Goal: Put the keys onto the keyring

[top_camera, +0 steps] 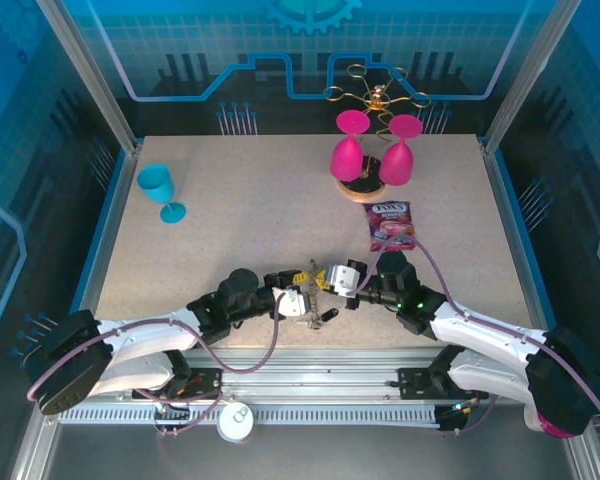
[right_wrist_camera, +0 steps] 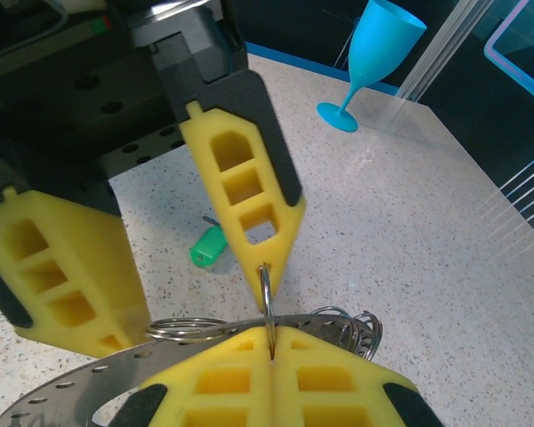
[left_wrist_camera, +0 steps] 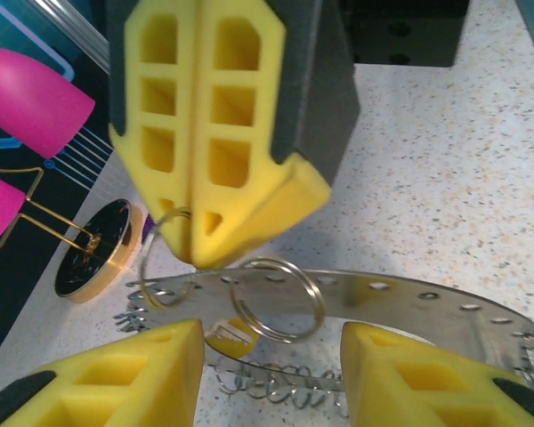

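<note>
1. Keyring [left_wrist_camera: 409,298]: a flat, curved metal band with punched holes and small silvery split rings strung along its rim. It sits close to the near edge of the table [top_camera: 230,230], about mid-width, between the two grippers.
2. Right gripper [right_wrist_camera: 271,345]: the yellow foam pads are pressed together, pinching one split ring [right_wrist_camera: 265,298] of the keyring edge-on.
3. Left gripper [left_wrist_camera: 271,334]: the pads are partly open and grip nothing. The band crosses the gap between them, and one pad tip sits right at the top of the pinched ring.
4. Green key [right_wrist_camera: 209,246]: it has a plastic head and lies on the table, seen through the gap between the left gripper's pads, apart from the keyring.
5. Turquoise goblet [top_camera: 162,190]: upright, near the left edge.
6. Pink wine glasses [top_camera: 350,150]: a pair, hung upside down on a gold wire stand [top_camera: 377,98] by the far edge, right of centre.
7. Candy pouch [top_camera: 390,225]: purple and pink, lying flat just in front of the stand. Its lettering reads FOX'S.
</note>
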